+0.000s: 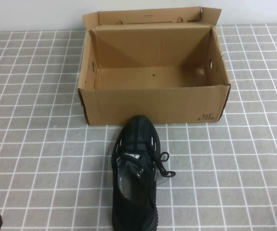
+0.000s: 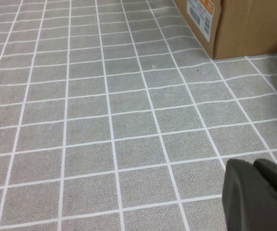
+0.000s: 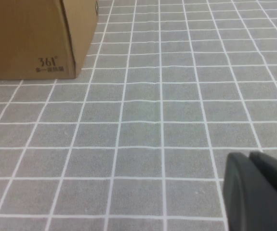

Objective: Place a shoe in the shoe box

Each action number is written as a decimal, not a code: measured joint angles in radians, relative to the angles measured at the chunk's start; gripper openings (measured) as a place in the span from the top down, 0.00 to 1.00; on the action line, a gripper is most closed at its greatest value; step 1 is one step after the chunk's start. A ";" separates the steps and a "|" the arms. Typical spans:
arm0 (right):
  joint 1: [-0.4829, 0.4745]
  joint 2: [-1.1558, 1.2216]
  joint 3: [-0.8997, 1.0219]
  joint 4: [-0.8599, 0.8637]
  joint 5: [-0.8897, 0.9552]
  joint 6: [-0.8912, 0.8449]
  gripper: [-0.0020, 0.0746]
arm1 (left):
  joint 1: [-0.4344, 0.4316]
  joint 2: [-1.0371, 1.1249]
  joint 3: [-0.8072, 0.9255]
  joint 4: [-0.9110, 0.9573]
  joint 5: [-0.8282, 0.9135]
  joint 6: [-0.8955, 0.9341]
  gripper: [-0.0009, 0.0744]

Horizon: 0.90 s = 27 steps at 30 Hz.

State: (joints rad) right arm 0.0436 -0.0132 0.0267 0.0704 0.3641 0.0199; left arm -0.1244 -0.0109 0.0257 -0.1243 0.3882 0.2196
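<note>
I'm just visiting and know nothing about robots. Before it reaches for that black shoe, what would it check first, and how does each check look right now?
1. Box open: ok. The shoe box has its flap lid folded back and nothing inside.
2. Shoe reachable: ok. The shoe lies uncovered on the table, toe toward the box's front wall.
3. Toe clear of the box: cannot tell whether it touches.
4. Left gripper: ok, low over bare table well out in front of the box, to its left, holding nothing.
5. Right gripper: ok, low over bare table well away from the box, holding nothing.
6. Loose laces: not ok, trailing to the right, a possible snag.
</note>
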 joint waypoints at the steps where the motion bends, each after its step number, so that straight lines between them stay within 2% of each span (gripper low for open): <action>1: 0.000 0.000 0.000 0.000 0.000 0.000 0.99 | 0.000 0.000 0.000 0.000 0.000 0.000 0.99; 6: 0.000 0.000 0.000 -0.004 -0.008 0.000 0.99 | 0.000 0.000 0.000 0.000 0.000 0.000 0.99; 10: 0.000 0.000 0.000 -0.006 -0.137 0.000 0.99 | 0.000 0.000 0.000 0.000 0.000 0.000 0.99; 16: 0.000 0.000 0.000 0.321 -0.347 0.000 0.99 | 0.000 0.000 0.000 0.000 0.000 0.000 0.99; 19: 0.000 0.000 0.000 0.417 -0.396 0.002 0.99 | 0.000 0.000 0.000 0.000 0.000 0.000 0.99; 23: 0.000 0.000 0.000 0.527 -0.390 0.021 0.99 | 0.000 0.000 0.000 0.000 0.000 0.000 0.99; 27: 0.000 0.022 -0.068 0.575 -0.247 0.025 0.99 | 0.000 0.000 0.000 0.001 0.000 0.000 0.99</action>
State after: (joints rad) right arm 0.0436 0.0090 -0.0413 0.6452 0.1169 0.0452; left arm -0.1244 -0.0109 0.0257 -0.1233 0.3879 0.2196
